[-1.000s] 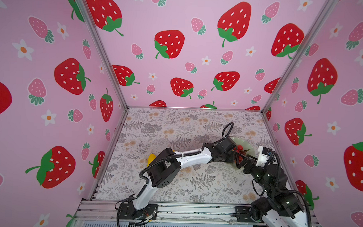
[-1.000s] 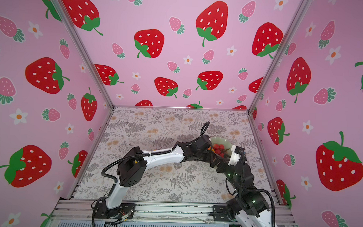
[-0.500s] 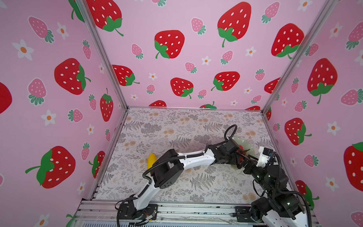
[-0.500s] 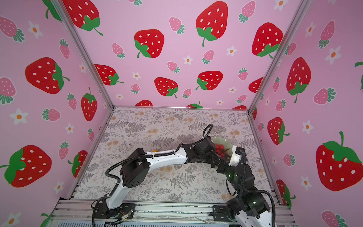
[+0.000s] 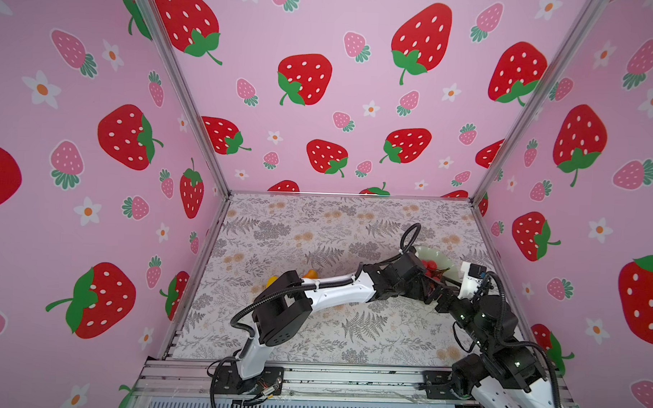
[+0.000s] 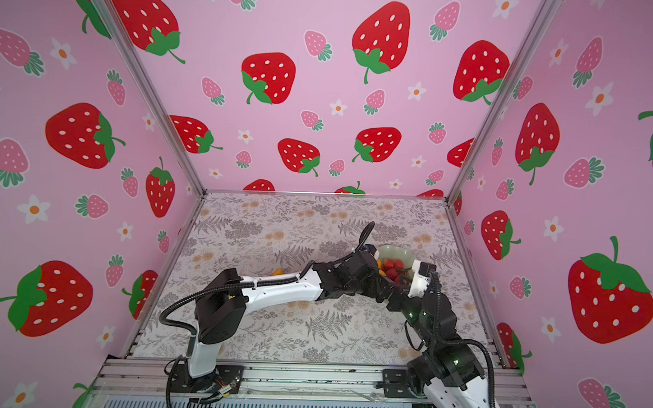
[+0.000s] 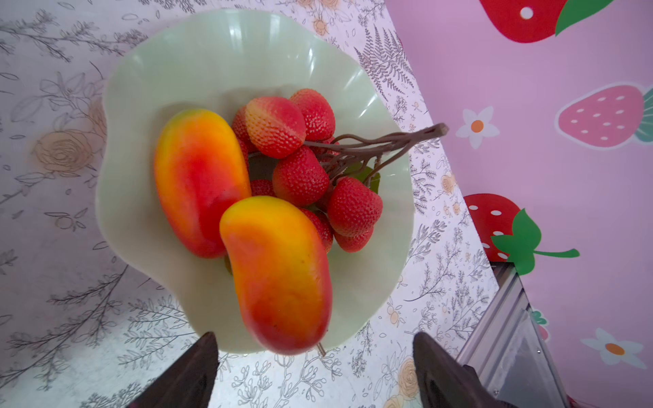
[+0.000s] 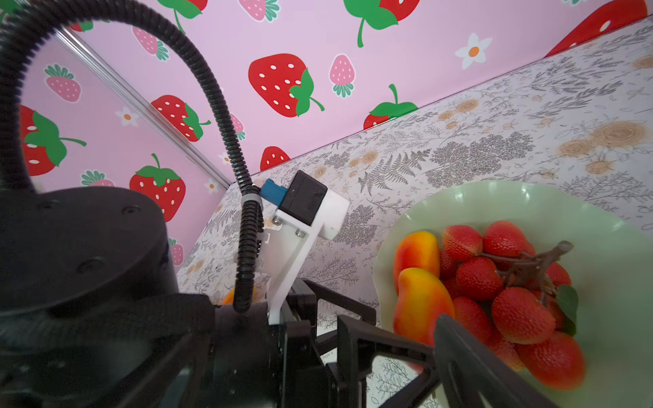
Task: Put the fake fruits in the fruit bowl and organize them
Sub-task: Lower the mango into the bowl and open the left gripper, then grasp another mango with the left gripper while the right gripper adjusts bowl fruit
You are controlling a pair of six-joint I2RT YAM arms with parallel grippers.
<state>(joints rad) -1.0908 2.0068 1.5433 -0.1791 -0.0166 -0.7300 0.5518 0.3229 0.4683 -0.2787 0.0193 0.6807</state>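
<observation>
Left fingers [image 7: 198,367] spread wide at the fruit bowl's [image 7: 148,106] rim, holding nothing.
Just beyond their tips a red-yellow mango [image 7: 279,275] lies in the bowl, resting against a second mango [image 7: 198,180] and the berry bunch [image 7: 300,176]. Right fingers [image 8: 470,356] stand open beside the bowl, empty too.

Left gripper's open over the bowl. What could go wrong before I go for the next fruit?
1. The nearer mango lies by the rim of the bowl, propped on the other mango and the berries; a nudge from the left gripper could roll it out.
2. The open right gripper sits close to that mango and the left arm; they might collide.
3. The left arm half hides an orange fruit; swinging back could knock it.
</observation>
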